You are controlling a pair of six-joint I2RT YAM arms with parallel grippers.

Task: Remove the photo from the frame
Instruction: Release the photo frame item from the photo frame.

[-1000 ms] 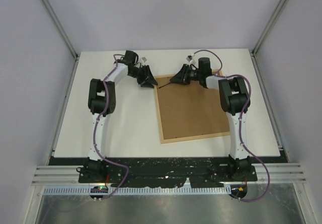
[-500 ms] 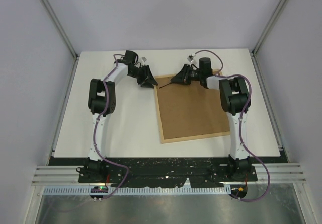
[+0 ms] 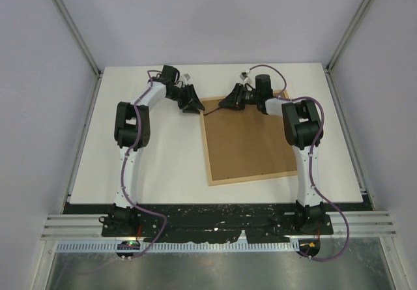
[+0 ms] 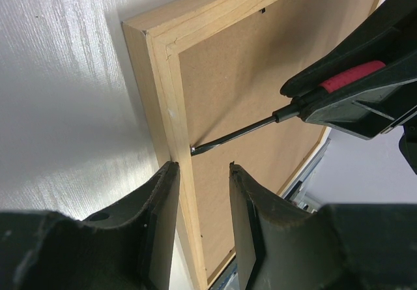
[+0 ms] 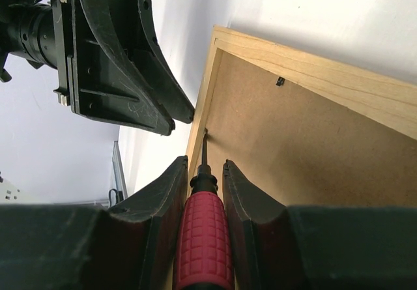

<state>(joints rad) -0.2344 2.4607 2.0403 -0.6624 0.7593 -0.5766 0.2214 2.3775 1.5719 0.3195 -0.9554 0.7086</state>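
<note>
top: we see the frame [image 3: 247, 140] back-up on the table [image 3: 150, 166], right of centre, with left gripper [image 3: 193, 107] and right gripper [image 3: 225, 104] at its far-left corner. left wrist: fingers [image 4: 159, 225] part-open, straddling the frame's rail. right wrist: fingers [image 5: 163, 218] clamped on a red-handled screwdriver [image 5: 203, 251], tip at the rail's inner edge.

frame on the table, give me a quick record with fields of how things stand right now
frame: light wood, lying back-up on the white table
backing panel: brown fibreboard, seated in the frame
photo: not visible
right gripper: shut on a red-handled screwdriver
screwdriver tip: at the inner edge of the frame's left rail, near the far corner
left gripper: open, fingers astride that same rail
</note>
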